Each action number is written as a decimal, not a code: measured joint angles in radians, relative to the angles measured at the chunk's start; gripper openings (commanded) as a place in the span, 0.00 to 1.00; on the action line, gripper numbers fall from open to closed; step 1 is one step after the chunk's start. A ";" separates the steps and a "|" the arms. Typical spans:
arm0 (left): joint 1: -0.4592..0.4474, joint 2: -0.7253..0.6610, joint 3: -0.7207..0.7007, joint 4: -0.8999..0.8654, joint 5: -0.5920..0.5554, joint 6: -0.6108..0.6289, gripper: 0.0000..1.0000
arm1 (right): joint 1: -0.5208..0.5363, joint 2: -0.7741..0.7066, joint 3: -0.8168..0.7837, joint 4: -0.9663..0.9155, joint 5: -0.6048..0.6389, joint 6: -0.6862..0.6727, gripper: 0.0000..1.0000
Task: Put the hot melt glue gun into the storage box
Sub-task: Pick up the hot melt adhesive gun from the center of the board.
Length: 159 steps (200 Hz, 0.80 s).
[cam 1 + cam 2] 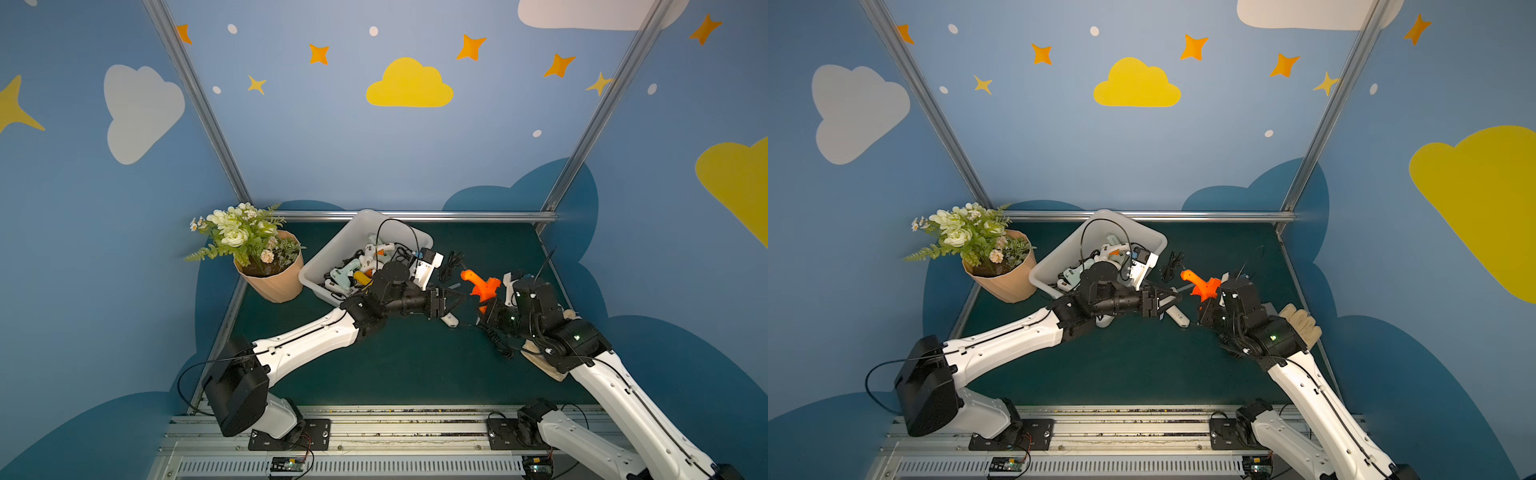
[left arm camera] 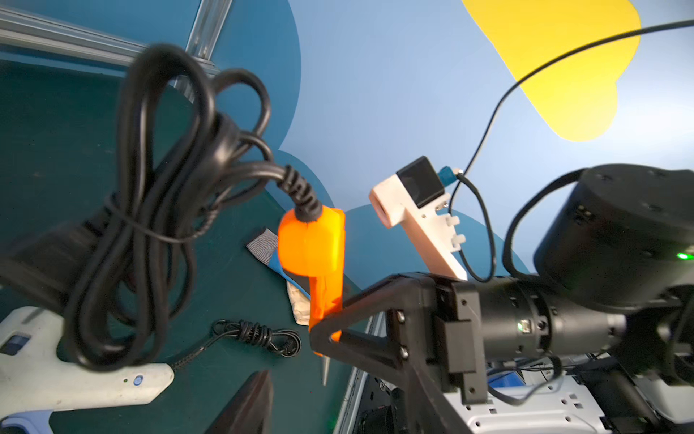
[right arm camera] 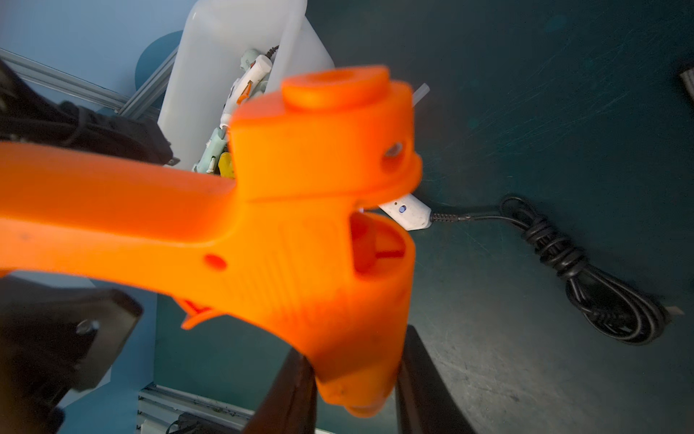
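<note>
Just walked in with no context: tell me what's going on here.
The right fingers are shut on the orange glue gun, holding it above the mat. The left fingers sit close by its bundled black cord; whether they grip it is unclear. The storage box already contains several glue guns, and a white glue gun lies on the mat.

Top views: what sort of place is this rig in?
Probably a staged robot test booth, not a home: blue cloud-and-star wall panels in aluminium framing, a green mat tabletop, and a metal mounting rail along the front edge.
</note>
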<state>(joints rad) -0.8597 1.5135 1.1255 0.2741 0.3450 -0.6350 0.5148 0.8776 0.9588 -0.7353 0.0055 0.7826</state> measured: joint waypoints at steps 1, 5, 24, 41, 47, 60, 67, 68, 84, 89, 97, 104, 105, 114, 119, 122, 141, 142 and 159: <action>0.000 0.002 0.001 0.001 -0.002 0.000 0.61 | 0.000 0.000 0.000 0.001 0.000 0.000 0.00; 0.000 0.013 0.010 0.002 -0.006 0.000 0.62 | 0.001 0.000 0.000 0.002 -0.001 0.002 0.00; 0.000 0.056 0.048 0.013 -0.029 0.005 0.67 | 0.008 0.000 -0.001 0.008 -0.003 0.006 0.00; 0.000 0.082 0.074 0.022 -0.037 0.005 0.68 | 0.014 0.001 -0.003 0.014 -0.005 0.007 0.00; 0.000 0.088 0.080 0.024 -0.040 0.006 0.68 | 0.016 0.001 -0.003 0.015 -0.006 0.007 0.00; 0.000 0.098 0.093 0.027 -0.048 0.011 0.68 | 0.019 0.005 -0.004 0.016 -0.007 0.008 0.00; 0.000 0.103 0.103 0.027 -0.053 0.015 0.68 | 0.020 0.008 -0.004 0.019 -0.007 0.008 0.00; 0.000 0.104 0.103 0.027 -0.054 0.016 0.68 | 0.021 0.008 -0.004 0.020 -0.007 0.008 0.00; 0.003 0.116 0.126 0.026 -0.066 0.023 0.66 | 0.026 0.017 -0.004 0.027 -0.008 0.011 0.00; 0.004 0.118 0.132 0.026 -0.069 0.025 0.65 | 0.028 0.019 -0.004 0.029 -0.009 0.012 0.00; 0.008 0.123 0.140 0.027 -0.071 0.025 0.63 | 0.031 0.024 -0.004 0.032 -0.010 0.014 0.00; 0.012 0.126 0.145 0.026 -0.074 0.024 0.60 | 0.034 0.028 -0.004 0.035 -0.010 0.016 0.00; 0.013 0.126 0.146 0.026 -0.074 0.025 0.60 | 0.035 0.028 -0.004 0.036 -0.010 0.017 0.00; 0.018 0.129 0.150 0.026 -0.076 0.025 0.55 | 0.039 0.033 -0.004 0.039 -0.010 0.019 0.00; 0.022 0.129 0.152 0.026 -0.077 0.023 0.52 | 0.040 0.035 -0.004 0.042 -0.010 0.021 0.00; 0.023 0.129 0.152 0.026 -0.077 0.025 0.50 | 0.041 0.036 -0.004 0.043 -0.010 0.021 0.00; 0.033 0.130 0.154 0.026 -0.076 0.019 0.39 | 0.047 0.043 -0.004 0.050 -0.010 0.023 0.00; 0.034 0.130 0.154 0.026 -0.075 0.018 0.38 | 0.047 0.044 -0.004 0.050 -0.010 0.023 0.00; 0.040 0.132 0.154 0.026 -0.068 0.003 0.28 | 0.051 0.050 -0.004 0.054 -0.009 0.023 0.00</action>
<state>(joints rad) -0.8196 1.6451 1.2800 0.3004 0.2768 -0.6319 0.5663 0.9276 0.9550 -0.6811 -0.0036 0.8059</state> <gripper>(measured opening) 0.333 0.289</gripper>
